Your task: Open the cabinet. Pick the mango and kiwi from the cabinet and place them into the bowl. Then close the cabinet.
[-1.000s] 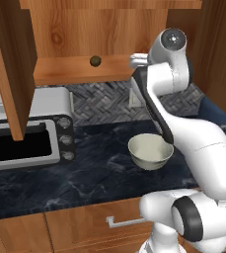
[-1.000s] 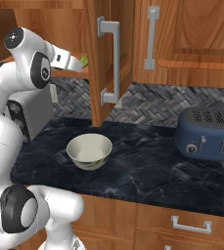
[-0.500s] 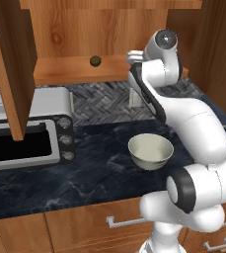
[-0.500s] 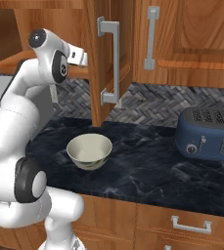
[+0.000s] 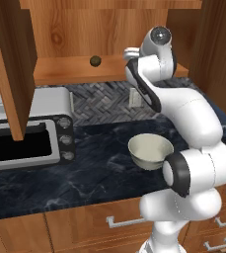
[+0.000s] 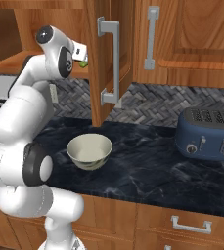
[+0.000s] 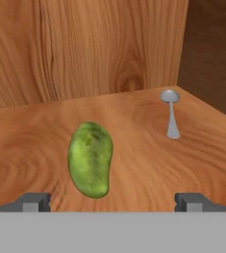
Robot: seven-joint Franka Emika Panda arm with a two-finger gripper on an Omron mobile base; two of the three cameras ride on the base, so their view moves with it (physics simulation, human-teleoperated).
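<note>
While the jaws (image 7: pixel 112 202) stand wide open and empty, the mango (image 7: pixel 90 159) lies between them just ahead; the arm hides it in the left base view.

mango (image 7: pixel 90 159) on cabinet (image 5: pixel 70 70) shelf, spoon (image 7: pixel 171 112) to its right (hand view) | kiwi (image 5: pixel 94 61) on same shelf | bowl (image 5: pixel 150 149) on counter (image 5: pixel 85 178) below | toaster (image 6: pixel 210 134) right of bowl

The arm is raised high and bent back at the elbow, with the wrist turned level. The gripper (image 7: pixel 112 201) is held horizontally with the jaws spread wide; nothing is held between the two finger tips (image 7: pixel 34 201).
</note>
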